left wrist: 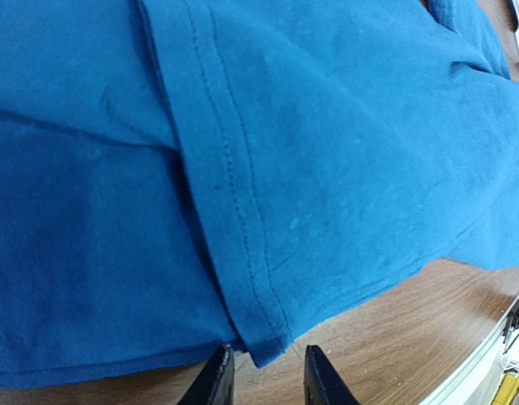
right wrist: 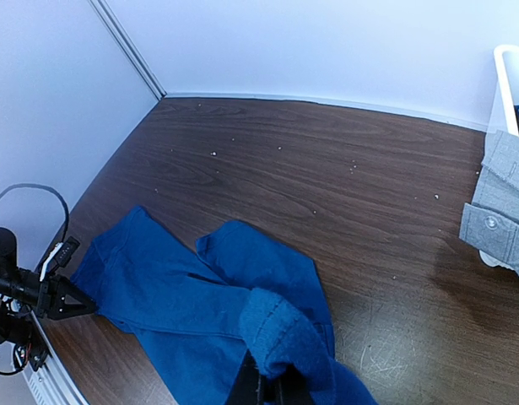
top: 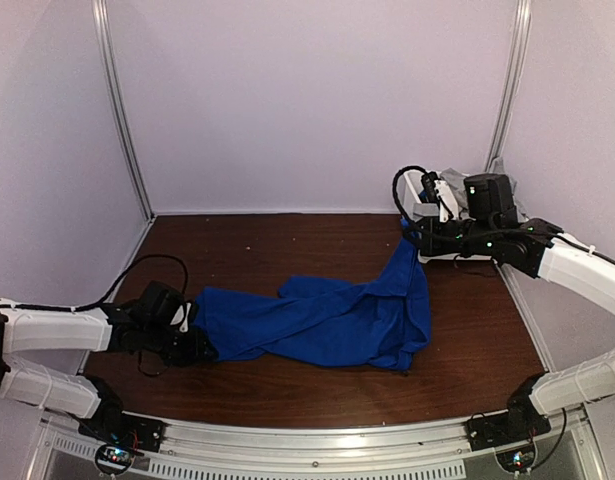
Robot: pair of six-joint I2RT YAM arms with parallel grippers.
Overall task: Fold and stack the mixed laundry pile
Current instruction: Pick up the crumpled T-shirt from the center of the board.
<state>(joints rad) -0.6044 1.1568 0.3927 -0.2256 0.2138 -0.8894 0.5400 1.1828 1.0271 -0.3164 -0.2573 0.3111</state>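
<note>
1. The royal-blue garment (top: 327,320) lies stretched over the dark wooden table (top: 287,240). It makes a long band from the near left side toward the far right corner, with several loose folds in the middle.
2. Its left end reaches the left gripper (left wrist: 267,381), which is low over the table at the near left.
3. In the left wrist view a double-stitched hem runs down the cloth, and its corner comes in between the two black fingers (left wrist: 217,380). The fingers stand partly apart, and bare wood shows in the gap under the corner. Whether they pinch the cloth I cannot tell from this view.
4. The right end of the garment is raised off the table. The right gripper (right wrist: 263,390) is closed on it: in the right wrist view a bunch of blue cloth sits over the finger tips and hangs down from them.
5. From this raised end the cloth falls to the table and becomes wider toward the middle.
6. Behind the right gripper, in the far right corner, stands a white bin (right wrist: 505,76). A light-grey garment (right wrist: 500,202) hangs over its edge toward the table, and a cuff with a small button shows on it.
7. The grey garment and the blue one are apart, with bare wood between them.
8. Small pale specks (right wrist: 214,153) are scattered on the far part of the table.
</note>
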